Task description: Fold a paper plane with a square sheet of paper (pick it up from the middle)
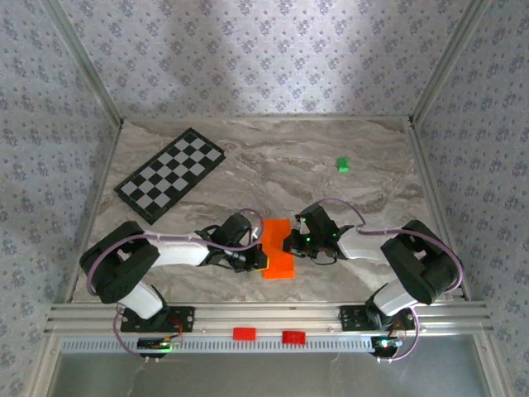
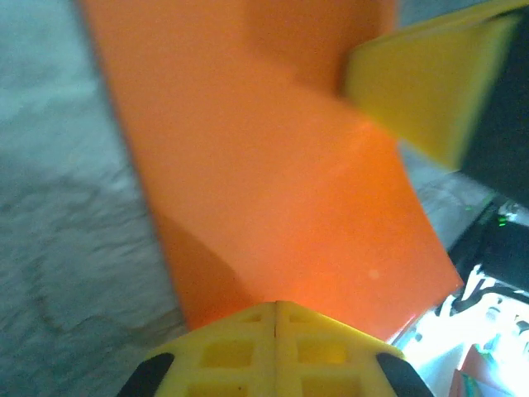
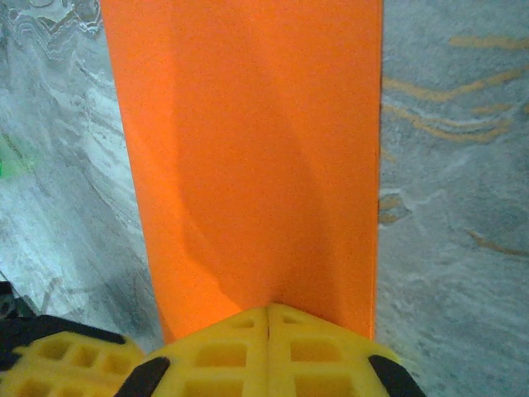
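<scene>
Pressing on the orange paper sheet (image 1: 278, 252) from above, with the left gripper (image 2: 275, 324) sweeping along the fold and the right gripper (image 3: 269, 324) holding it down on the table. Pressing the yellow fingertips (image 3: 318, 329) fully together in each wrist view, with no paper between them and the sheet lying flat beneath the tips.

Holding the sheet at the near middle of the marble table (image 1: 273, 157), just beyond the arm bases. Sitting well apart from the checkered board (image 1: 171, 175) at the far left and the small green block (image 1: 342, 165) at the far right. Showing from above as a narrow band rather than a full square, so probably lying doubled over already. Carrying a soft diagonal shadow or crease across the orange surface in the wrist views. Resting on the marble.

Judging the handling:
- Weighing almost nothing, and bending and sagging freely.
- Taking a permanent crease wherever pressed hard.
- Tearing if stretched tight between two grips.
- Sliding easily on the smooth marble, so being awkward to lift from a flat edge.

Taking hold best at the middle of an edge or at a raised fold, with only a shallow bite so as to leave the fold line free. Calling for both arms moving together, leaving the span slack rather than taut, and pressing creases down against the table rather than in the air
</scene>
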Motion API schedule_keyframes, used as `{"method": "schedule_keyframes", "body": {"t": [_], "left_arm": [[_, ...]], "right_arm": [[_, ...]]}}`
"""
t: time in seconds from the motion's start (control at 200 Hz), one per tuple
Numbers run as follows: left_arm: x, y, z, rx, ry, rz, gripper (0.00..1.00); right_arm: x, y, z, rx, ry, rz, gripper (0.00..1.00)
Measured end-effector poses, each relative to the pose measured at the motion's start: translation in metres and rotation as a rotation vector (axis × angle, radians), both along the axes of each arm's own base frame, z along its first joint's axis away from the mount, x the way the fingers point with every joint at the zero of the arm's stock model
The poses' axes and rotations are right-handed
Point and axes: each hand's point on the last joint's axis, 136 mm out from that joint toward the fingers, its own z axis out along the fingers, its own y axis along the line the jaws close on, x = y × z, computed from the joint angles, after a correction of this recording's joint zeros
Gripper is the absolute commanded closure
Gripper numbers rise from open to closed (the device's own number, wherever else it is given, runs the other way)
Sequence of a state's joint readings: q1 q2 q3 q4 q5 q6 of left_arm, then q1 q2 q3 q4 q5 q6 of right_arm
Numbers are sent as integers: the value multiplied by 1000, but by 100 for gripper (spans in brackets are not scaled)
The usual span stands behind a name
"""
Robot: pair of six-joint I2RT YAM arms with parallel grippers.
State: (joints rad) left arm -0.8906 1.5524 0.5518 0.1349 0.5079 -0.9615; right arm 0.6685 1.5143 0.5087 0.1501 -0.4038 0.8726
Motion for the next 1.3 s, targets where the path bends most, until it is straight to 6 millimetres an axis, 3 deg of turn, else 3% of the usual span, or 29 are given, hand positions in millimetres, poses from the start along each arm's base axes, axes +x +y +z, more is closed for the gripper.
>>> {"method": "schedule_keyframes", "body": {"t": [0.4, 0.605, 0.73, 0.935, 1.094, 1.304], "left_arm": [[-19, 22, -1, 20, -25, -40, 100], [-12, 11, 28, -58, -74, -23, 100], [-4, -2, 36, -94, -84, -18, 100], [-14, -11, 16, -73, -29, -52, 100], [-31, 8, -6, -20, 4, -70, 100], [-37, 19, -5, -33, -24, -67, 100]], "right_arm": [[0, 1, 0, -4, -7, -1, 100], [0, 1, -1, -5, -10, -1, 100], [-1, 1, -1, -4, -7, -5, 100], [-1, 2, -2, -10, -14, -4, 100], [-1, 2, -2, -14, -16, -5, 100], [-2, 2, -3, -18, -16, -5, 100]]}}
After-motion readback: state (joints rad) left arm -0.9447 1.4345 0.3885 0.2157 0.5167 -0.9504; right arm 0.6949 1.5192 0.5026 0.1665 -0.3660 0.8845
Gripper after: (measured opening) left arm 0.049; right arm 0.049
